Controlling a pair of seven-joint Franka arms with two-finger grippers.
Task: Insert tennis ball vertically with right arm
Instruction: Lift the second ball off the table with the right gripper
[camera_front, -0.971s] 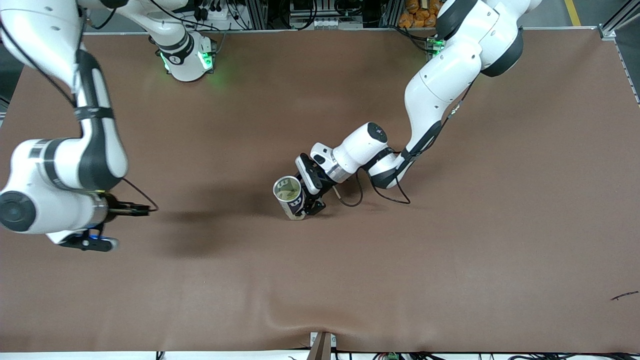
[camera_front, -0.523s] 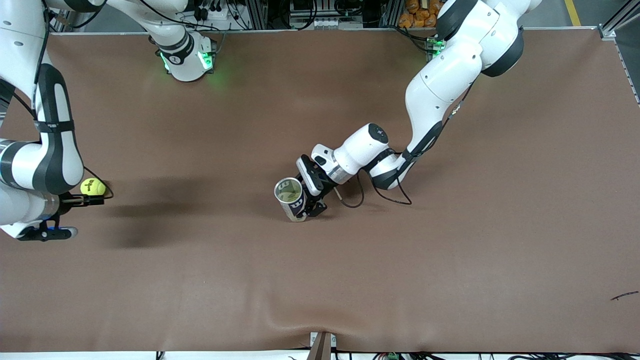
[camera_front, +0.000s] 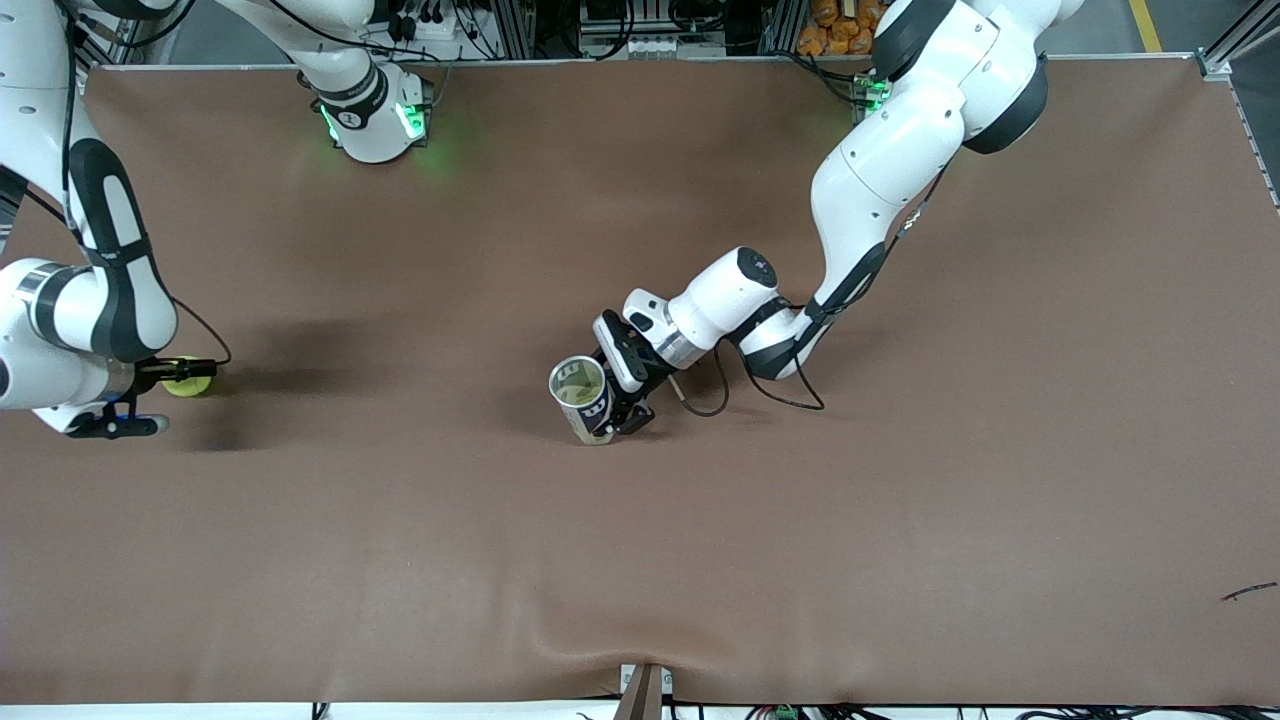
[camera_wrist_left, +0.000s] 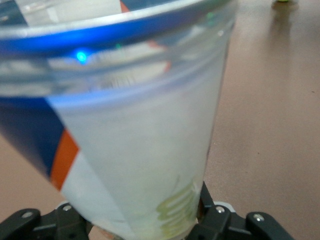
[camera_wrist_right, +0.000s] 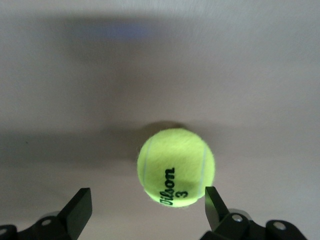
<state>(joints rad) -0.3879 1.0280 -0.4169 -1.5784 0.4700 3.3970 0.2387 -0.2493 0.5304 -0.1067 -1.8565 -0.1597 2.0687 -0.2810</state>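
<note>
**Right claw over ball, left claw on can**

Surface (camera_front: 900, 520): brown mat, wrinkle at the edge nearest the front cam.

Tennis ball (camera_front: 190, 383): yellow-green, lying on the surface at the right arm's end. Right wrist view shows it (camera_wrist_right: 176, 166) w/ black "Wilson 3" print facing up, small shadow under it.

Right arm (camera_front: 110, 290): comes in from its base, bent down low over the ball. Right claw (camera_front: 178, 370) directly over the ball, fingers spread wide, one on each side. Right wrist view: left finger stands apart from the ball, clear gap, right finger at the ball's edge, no contact seen. Not gripping.

Can (camera_front: 581, 397): clear plastic tube w/ blue/orange/white label, approx. mid-surface, well apart from the ball. Open mouth up and tipped toward the front cam; base on or just at the surface, cannot tell which. Left wrist view: can wall (camera_wrist_left: 140, 150) fills most of the frame, metal rim at the mouth, inside looks empty as far as visible.

Left arm (camera_front: 880, 170): reaches from its base down to the can. Left claw (camera_front: 612, 392) clamped on the can's lower half, fingers pressed to either side of the wall. Cable loops from the wrist onto the surface beside it.
</note>
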